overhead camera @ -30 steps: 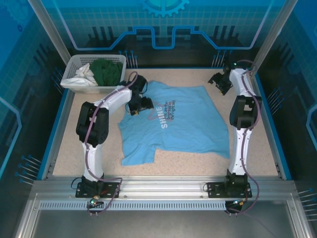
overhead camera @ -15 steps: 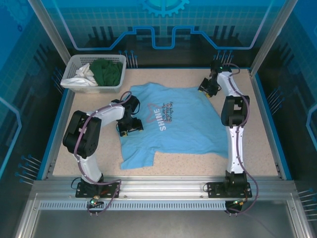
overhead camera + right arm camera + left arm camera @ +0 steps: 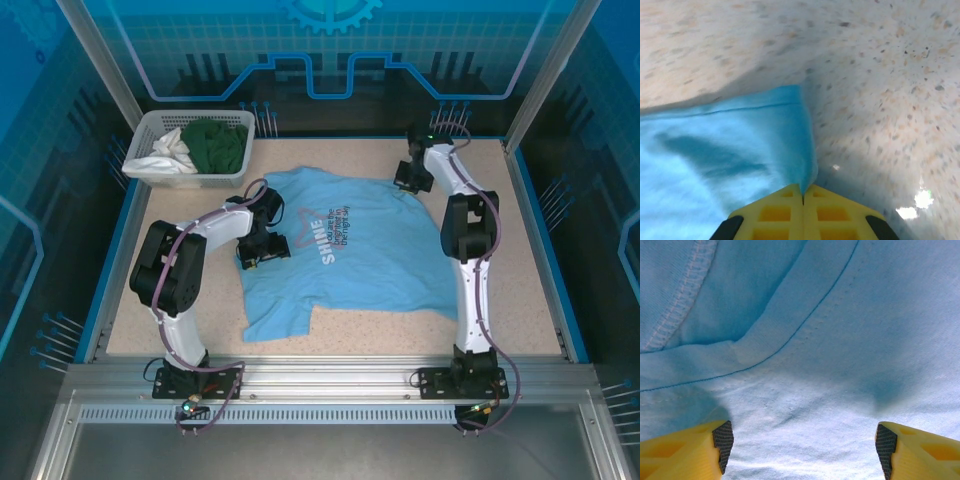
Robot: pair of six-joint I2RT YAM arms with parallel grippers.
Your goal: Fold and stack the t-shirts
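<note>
Since the right hand point(image 3: 405, 178) was swung in from the 1 o'clock corner of the worktop point(image 3: 530, 290), it is seen from above on the 1 o'clock corner of the spread light blue t-shirt point(image 3: 350, 250); the left hand point(image 3: 262, 250) has been lowered onto the shirt's 9 o'clock side. At the left wrist, the fingers point(image 3: 685, 455) are held apart over flat cloth, nothing gripped. At the right wrist, the fingers point(image 3: 775, 212) are clamped together on the shirt's corner, so a fold can probably be started.

Yellow fingers point(image 3: 771, 215) tight on light blue t-shirt point(image 3: 715, 150) corner
</note>
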